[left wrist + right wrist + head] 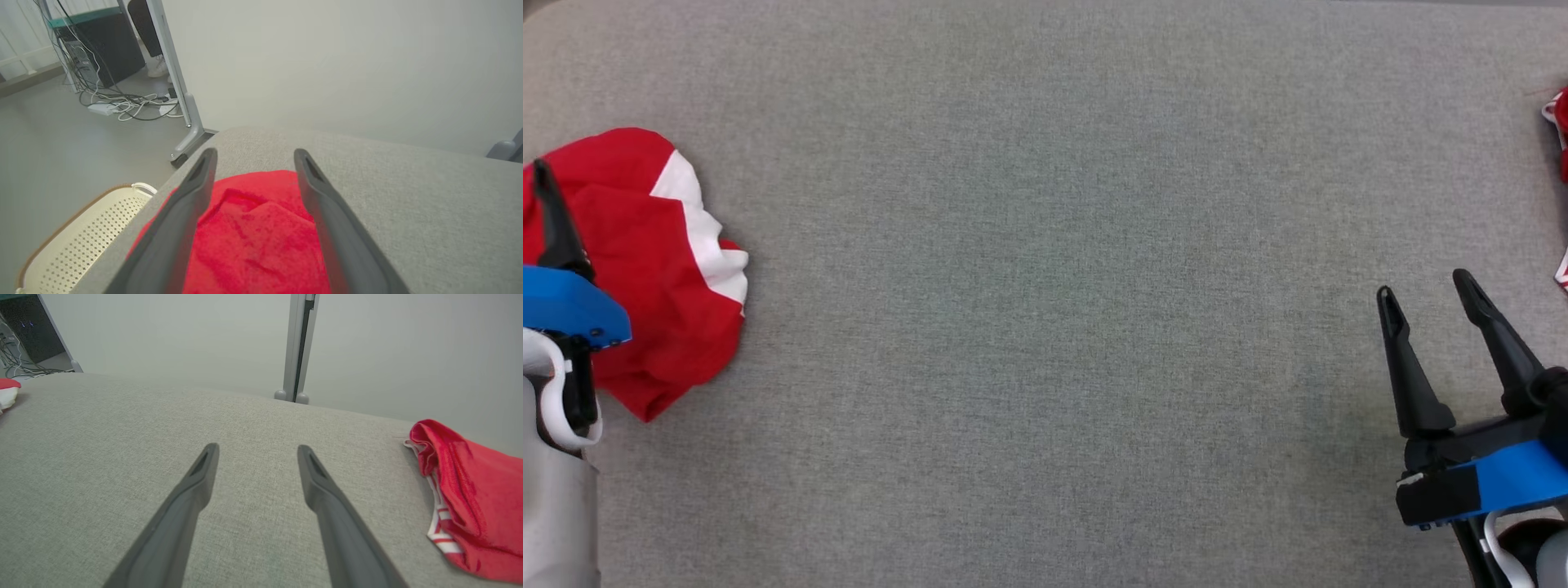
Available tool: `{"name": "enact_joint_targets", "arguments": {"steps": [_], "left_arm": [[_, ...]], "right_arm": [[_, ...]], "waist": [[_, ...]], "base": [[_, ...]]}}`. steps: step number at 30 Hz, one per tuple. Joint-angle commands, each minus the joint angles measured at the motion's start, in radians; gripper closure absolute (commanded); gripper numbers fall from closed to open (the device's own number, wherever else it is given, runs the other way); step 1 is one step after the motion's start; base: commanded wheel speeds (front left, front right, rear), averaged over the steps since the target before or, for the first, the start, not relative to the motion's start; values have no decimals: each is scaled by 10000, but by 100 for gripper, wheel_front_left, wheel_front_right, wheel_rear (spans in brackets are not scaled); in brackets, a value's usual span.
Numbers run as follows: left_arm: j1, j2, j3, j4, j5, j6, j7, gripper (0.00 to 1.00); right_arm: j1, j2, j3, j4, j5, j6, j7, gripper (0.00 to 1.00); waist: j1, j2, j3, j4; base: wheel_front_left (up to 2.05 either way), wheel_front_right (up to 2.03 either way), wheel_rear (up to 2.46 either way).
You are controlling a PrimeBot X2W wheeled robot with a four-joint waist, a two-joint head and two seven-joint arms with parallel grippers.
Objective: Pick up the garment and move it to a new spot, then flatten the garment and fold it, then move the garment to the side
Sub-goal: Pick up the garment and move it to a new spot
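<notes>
Red garment (662, 278) with a broad white band, bunched in a creased heap at the left edge of the grey tabletop (1045, 327). Left gripper (255, 154) hangs over it, fingers apart and empty. Right gripper (1423, 287), equally spread, is above bare tabletop beside a second red garment (470, 498) with white stripes.

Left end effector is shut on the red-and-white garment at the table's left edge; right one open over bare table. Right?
The left end effector is open, not shut: the left wrist view shows its fingers spread wide over the red-and-white garment, pinching nothing. The rest holds: garment at the table's left edge, right end effector open over bare table.
</notes>
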Motion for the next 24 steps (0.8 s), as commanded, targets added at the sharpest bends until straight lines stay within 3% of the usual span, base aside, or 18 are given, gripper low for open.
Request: {"name": "enact_joint_targets", "arguments": {"steps": [1,6,13,21,24], "left_arm": [[-250,46,-17,178,-100,-105,145,0],[-940,222,-396,1539,-291,-641,1411,0],[-1442,192,-824,2826,-610,-1037,3173,0],[-1535,-54,-932,4091,-1212,-1172,5224,0],[-1669,-139,-905,4308,-1356,-1096,5542,0]], "right_arm": [[-144,-63,-20,-83,33,2,27,0],[-246,-185,-117,-228,79,2,79,0],[-395,-246,-97,-209,95,2,119,0],[-529,-326,16,-176,98,2,204,0],[-492,-330,17,-173,100,2,184,0]], "waist": [[-2,-1,73,-6],[-2,-1,381,-70],[-2,-1,510,-64],[-2,-1,479,-202],[-2,-1,454,-271]], "base": [[0,0,0],[0,0,0],[0,0,0],[0,0,0],[0,0,0]]}}
